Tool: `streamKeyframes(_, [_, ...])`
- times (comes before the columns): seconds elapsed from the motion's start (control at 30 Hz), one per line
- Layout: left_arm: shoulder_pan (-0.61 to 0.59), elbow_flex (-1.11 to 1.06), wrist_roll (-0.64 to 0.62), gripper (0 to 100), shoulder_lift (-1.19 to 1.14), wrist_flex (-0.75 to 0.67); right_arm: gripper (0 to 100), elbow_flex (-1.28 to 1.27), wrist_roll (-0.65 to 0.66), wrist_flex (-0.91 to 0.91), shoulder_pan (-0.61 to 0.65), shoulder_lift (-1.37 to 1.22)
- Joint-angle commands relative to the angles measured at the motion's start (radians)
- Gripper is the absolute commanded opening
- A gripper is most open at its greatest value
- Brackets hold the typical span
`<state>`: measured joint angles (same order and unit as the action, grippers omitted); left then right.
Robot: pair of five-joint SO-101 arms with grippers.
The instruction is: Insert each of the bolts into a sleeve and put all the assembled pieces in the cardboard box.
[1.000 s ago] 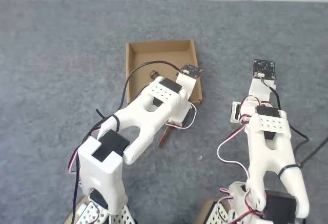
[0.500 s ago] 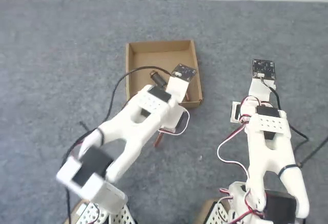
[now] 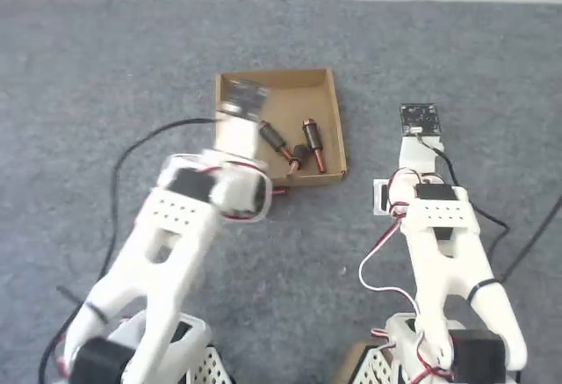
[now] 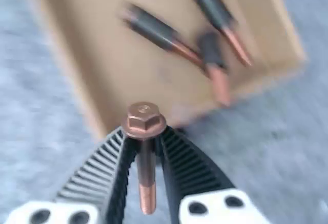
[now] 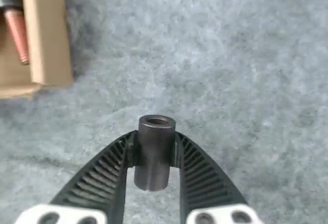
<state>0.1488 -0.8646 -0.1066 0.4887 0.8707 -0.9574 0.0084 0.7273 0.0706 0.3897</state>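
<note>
My left gripper [image 4: 145, 136] is shut on a copper bolt [image 4: 145, 155], hex head up, just off the near edge of the cardboard box [image 4: 92, 65]. Three assembled pieces, black sleeves with copper shanks sticking out, lie in the box [image 3: 281, 103]: one [image 3: 274, 141] toward the middle, one [image 3: 299, 155] near the front wall, one [image 3: 312, 142] by the right wall. Over bare carpet to the right of the box, my right gripper [image 5: 155, 138] is shut on an upright black sleeve [image 5: 154, 152], its bore facing up. The left arm's wrist [image 3: 230, 160] hangs over the box's near left corner.
Grey carpet [image 3: 439, 50] covers the table all round. The box corner [image 5: 46, 34] and a copper shank tip [image 5: 18, 32] lie off to one side of the right gripper. The right arm [image 3: 435, 217] stands about a hand's width right of the box.
The left arm has swung left across the box front, uncovering the three pieces inside. The right arm has shifted slightly left toward the box.
</note>
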Motion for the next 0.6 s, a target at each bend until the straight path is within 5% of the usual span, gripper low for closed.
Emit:
streamKeyframes(0.0, [-0.14,-0.038,-0.043,1,0.094,-0.101,0.7,0.006,0.021,-0.081,0.042,0.038])
streamKeyframes(0.37, [-0.44,-0.186,-0.109,1,0.101,-0.187,0.7,-0.046,0.018,-0.529,0.096,0.044])
streamKeyframes(0.57, [-0.488,-0.206,-0.109,1,0.1,-0.189,0.7,-0.034,0.02,-0.858,0.113,0.039])
